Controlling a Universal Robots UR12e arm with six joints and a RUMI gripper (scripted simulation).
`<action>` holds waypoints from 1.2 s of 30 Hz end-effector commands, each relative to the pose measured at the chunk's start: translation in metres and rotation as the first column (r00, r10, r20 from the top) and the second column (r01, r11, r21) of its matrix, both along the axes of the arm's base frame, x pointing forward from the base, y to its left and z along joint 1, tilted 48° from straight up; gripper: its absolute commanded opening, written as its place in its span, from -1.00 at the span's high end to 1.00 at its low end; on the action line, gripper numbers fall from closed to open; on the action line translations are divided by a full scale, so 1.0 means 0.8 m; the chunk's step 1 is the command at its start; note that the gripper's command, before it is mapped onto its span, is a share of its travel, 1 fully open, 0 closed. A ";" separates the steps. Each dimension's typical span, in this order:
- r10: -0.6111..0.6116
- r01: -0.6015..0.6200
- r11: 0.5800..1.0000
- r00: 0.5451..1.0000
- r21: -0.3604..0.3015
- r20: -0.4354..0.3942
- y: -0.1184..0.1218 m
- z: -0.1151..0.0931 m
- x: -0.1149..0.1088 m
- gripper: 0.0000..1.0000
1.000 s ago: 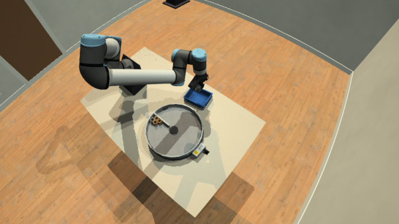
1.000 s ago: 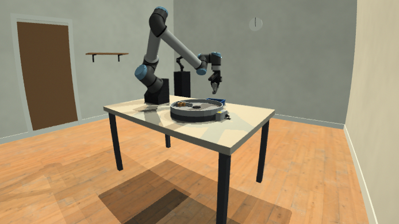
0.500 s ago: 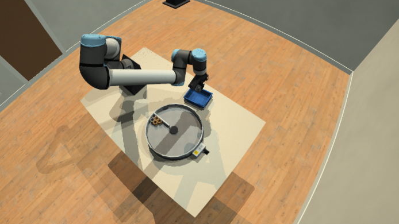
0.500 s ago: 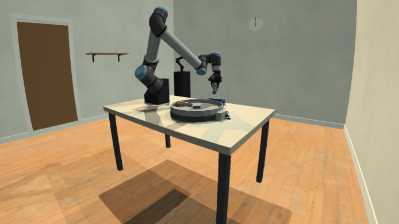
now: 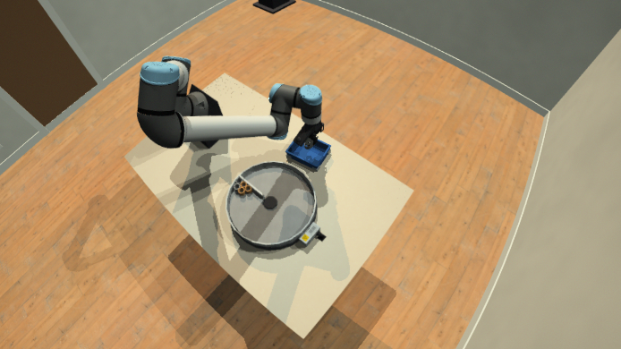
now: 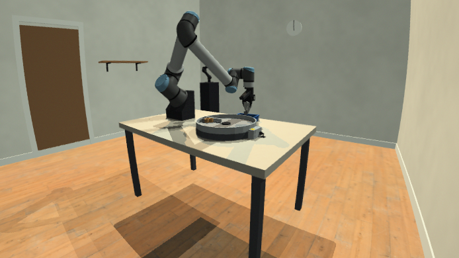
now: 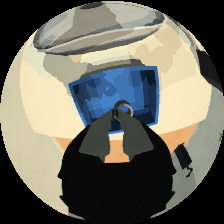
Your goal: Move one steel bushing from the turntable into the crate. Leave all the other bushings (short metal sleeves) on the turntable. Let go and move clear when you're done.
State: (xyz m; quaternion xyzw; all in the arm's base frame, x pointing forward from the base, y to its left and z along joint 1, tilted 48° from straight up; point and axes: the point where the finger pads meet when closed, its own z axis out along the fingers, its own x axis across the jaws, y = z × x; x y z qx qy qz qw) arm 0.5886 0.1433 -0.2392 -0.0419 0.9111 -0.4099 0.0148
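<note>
My gripper (image 5: pixel 309 143) hangs just above the blue crate (image 5: pixel 308 153), which sits on the table behind the turntable. In the wrist view the fingers (image 7: pixel 122 114) are shut on a small grey steel bushing (image 7: pixel 122 108), held over the crate's blue floor (image 7: pixel 116 97). The round grey turntable (image 5: pixel 270 204) lies in front of the crate. Several bushings (image 5: pixel 242 187), brass-coloured and grey, cluster at its left rim beside a radial bar. In the exterior view the gripper (image 6: pixel 247 108) points down at the crate (image 6: pixel 252 116), behind the turntable (image 6: pixel 225 126).
The arm's base (image 5: pixel 201 111) stands at the table's back left corner. A small control box (image 5: pixel 309 233) sticks out at the turntable's front edge. The table edge (image 7: pixel 120 150) runs close behind the crate in the wrist view.
</note>
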 end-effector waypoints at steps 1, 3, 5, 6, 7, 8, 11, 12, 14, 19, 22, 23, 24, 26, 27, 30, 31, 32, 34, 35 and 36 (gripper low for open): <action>0.009 -0.009 1.000 1.000 0.003 0.006 -0.005 -0.005 0.003 1.00; 0.011 -0.011 1.000 1.000 0.004 0.009 -0.002 -0.004 0.005 1.00; 0.012 -0.012 1.000 1.000 0.005 0.012 -0.001 -0.003 0.006 1.00; 0.012 -0.012 1.000 1.000 0.005 0.012 -0.001 -0.003 0.007 1.00; 0.012 -0.012 1.000 1.000 0.005 0.012 -0.001 -0.003 0.007 1.00; 0.012 -0.012 1.000 1.000 0.005 0.012 -0.001 -0.003 0.007 1.00; 0.011 -0.011 1.000 1.000 0.005 0.012 -0.001 -0.003 0.007 1.00; 0.011 -0.011 1.000 1.000 0.005 0.012 -0.001 -0.003 0.007 1.00; 0.011 -0.011 1.000 1.000 0.005 0.012 -0.001 -0.003 0.007 1.00; 0.011 -0.011 1.000 1.000 0.005 0.012 -0.001 -0.003 0.007 1.00; 0.011 -0.011 1.000 1.000 0.005 0.012 -0.001 -0.003 0.007 1.00; 0.011 -0.011 1.000 1.000 0.005 0.012 -0.001 -0.003 0.007 1.00; 0.011 -0.011 1.000 1.000 0.005 0.012 -0.001 -0.003 0.007 1.00; 0.011 -0.011 1.000 1.000 0.005 0.012 -0.001 -0.003 0.007 1.00; 0.011 -0.011 1.000 1.000 0.005 0.012 -0.001 -0.003 0.007 1.00; 0.011 -0.011 1.000 1.000 0.005 0.012 -0.001 -0.003 0.007 1.00; 0.011 -0.011 1.000 1.000 0.005 0.012 -0.001 -0.003 0.007 1.00; 0.011 -0.011 1.000 1.000 0.005 0.012 -0.001 -0.003 0.007 1.00; 0.011 -0.011 1.000 1.000 0.005 0.012 -0.001 -0.003 0.007 1.00; 0.011 -0.011 1.000 1.000 0.005 0.012 -0.001 -0.003 0.007 1.00; 0.011 -0.011 1.000 1.000 0.005 0.012 -0.001 -0.003 0.007 1.00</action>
